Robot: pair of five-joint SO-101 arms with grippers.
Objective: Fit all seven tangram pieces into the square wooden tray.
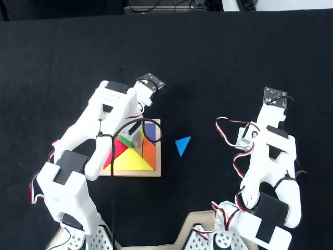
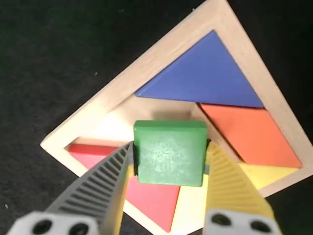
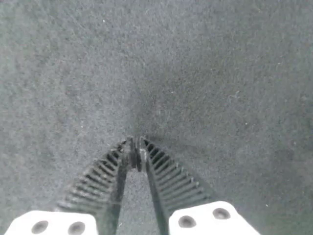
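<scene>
Gripping one green square (image 2: 169,164), left gripper (image 2: 169,146) holds it over the bare middle of the one wooden tray (image 2: 98,115). Four pieces in tray: big blue triangle (image 2: 205,73), orange piece (image 2: 249,134), red triangle (image 2: 151,196), yellow triangle (image 2: 195,203). One small blue triangle (image 1: 182,146) on black table (image 1: 234,62) near tray, between the arms. Right gripper (image 3: 135,149) pinched closed, empty, over table, well apart

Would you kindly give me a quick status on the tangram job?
Left gripper shut on green square, over the tray. Right gripper shut, empty, over black cloth. Small blue triangle outside tray. Nothing blocking.
</scene>
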